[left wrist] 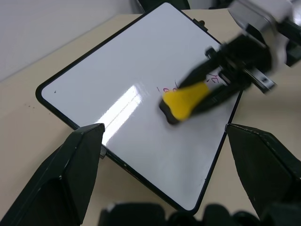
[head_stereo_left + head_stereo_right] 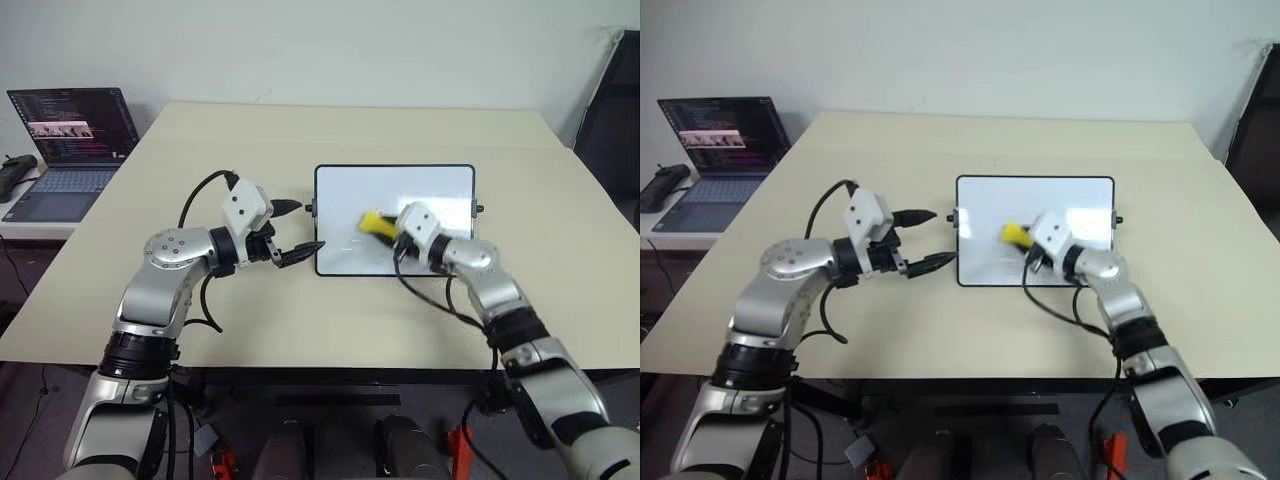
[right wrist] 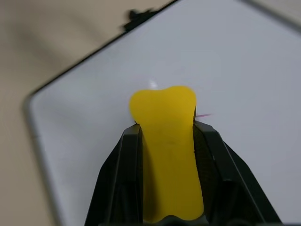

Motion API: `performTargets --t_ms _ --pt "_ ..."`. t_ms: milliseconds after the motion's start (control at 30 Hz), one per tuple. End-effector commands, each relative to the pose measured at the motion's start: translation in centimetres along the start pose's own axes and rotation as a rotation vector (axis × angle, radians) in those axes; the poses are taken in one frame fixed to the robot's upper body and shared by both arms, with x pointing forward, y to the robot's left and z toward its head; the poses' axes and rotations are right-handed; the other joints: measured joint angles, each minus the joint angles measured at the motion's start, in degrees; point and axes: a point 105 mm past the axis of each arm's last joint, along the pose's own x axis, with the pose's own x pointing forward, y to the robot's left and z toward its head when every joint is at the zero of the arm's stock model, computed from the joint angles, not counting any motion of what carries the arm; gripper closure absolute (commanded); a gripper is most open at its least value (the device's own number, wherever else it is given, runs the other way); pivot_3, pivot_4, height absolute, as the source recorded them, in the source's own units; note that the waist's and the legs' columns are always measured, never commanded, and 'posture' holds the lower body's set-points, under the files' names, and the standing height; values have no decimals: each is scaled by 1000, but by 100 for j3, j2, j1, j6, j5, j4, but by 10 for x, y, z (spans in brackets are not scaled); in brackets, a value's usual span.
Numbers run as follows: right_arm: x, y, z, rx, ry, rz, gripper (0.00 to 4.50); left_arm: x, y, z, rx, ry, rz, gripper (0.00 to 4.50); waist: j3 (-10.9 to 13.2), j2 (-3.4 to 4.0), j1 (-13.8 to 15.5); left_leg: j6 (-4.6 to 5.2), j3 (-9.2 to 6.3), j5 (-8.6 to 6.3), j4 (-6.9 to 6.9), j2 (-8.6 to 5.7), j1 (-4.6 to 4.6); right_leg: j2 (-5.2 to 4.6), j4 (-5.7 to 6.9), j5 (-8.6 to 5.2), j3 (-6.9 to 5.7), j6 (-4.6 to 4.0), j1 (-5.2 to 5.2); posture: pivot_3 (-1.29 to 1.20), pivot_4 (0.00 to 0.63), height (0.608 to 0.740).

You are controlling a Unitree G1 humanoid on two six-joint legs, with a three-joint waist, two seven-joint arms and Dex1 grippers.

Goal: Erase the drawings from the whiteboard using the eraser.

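Note:
The whiteboard (image 2: 345,195) lies flat on the beige table, slightly right of the middle. My right gripper (image 2: 386,228) is shut on the yellow eraser (image 2: 374,221) and reaches in from the board's near right side. The eraser's tip is low over the board's middle; whether it touches, I cannot tell. Thin red-pink drawings (image 1: 165,89) show on the white surface right beside the eraser, partly hidden by the right gripper. My left gripper (image 2: 308,226) hovers open and empty just off the board's left edge, pointing toward it.
An open laptop (image 2: 70,140) sits on a lower side table at the far left, with a black object (image 2: 15,172) beside it. A dark chair (image 2: 615,110) stands past the table's right corner. Bare tabletop (image 2: 250,140) surrounds the board.

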Motion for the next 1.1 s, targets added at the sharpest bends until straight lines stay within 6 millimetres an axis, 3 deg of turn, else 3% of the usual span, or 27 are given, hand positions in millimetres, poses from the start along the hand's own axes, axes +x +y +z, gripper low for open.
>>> performTargets --t_ms 33,100,167,333,467,667,800,900,967,1100 --pt "-15 -37 -31 27 125 -197 3389 3 2 15 43 -43 -3 0 -3 -5 5 0 0 1 0 0 0 0 -1 0 0 -1 0 0 150 740" --pt "-16 -41 -34 33 135 -218 3390 4 1 16 43 -48 -8 0 -4 -7 3 0 0 1 0 0 0 0 -1 0 1 -1 2 0 150 740" --pt "-15 -31 -36 37 135 -169 3392 6 1 17 42 -53 -10 0 -6 -8 1 1 1 1 0 0 0 0 -1 0 2 -1 2 0 150 740" --pt "-15 30 -35 47 107 154 3394 6 1 17 40 -55 -12 0 -14 -20 -20 1 1 1 -2 2 1 0 -4 1 2 3 4 0 150 740" --pt "-27 62 -37 61 119 330 3397 6 1 16 39 -56 -12 0 -14 -19 -67 1 3 1 -3 4 2 2 -3 3 4 7 3 0 150 740" --pt "-22 37 -34 18 123 190 3398 5 1 15 37 -53 -12 0 -13 -18 -60 1 6 1 -3 4 3 2 -3 1 7 1 -1 0 150 740" --pt "-13 -11 -25 -18 123 -61 3398 6 1 14 37 -52 -17 0 -13 -18 -60 2 10 3 -2 3 4 2 -3 6 12 -2 -2 0 150 740" --pt "-10 -27 -25 -37 143 -162 3398 7 1 14 36 -53 -19 0 -14 -19 -50 2 7 7 -2 3 3 2 -5 8 10 -5 -3 0 150 740" --pt "-8 -26 -31 -33 169 -184 3398 8 1 14 36 -55 -21 0 -14 -19 -48 2 6 7 -4 3 2 2 -8 7 9 -7 -3 0 150 740" --pt "-6 -6 -35 -26 163 -106 3399 8 0 15 37 -58 -28 0 -16 -23 -49 2 9 7 -5 3 0 2 -13 7 12 -6 -2 0 150 740"
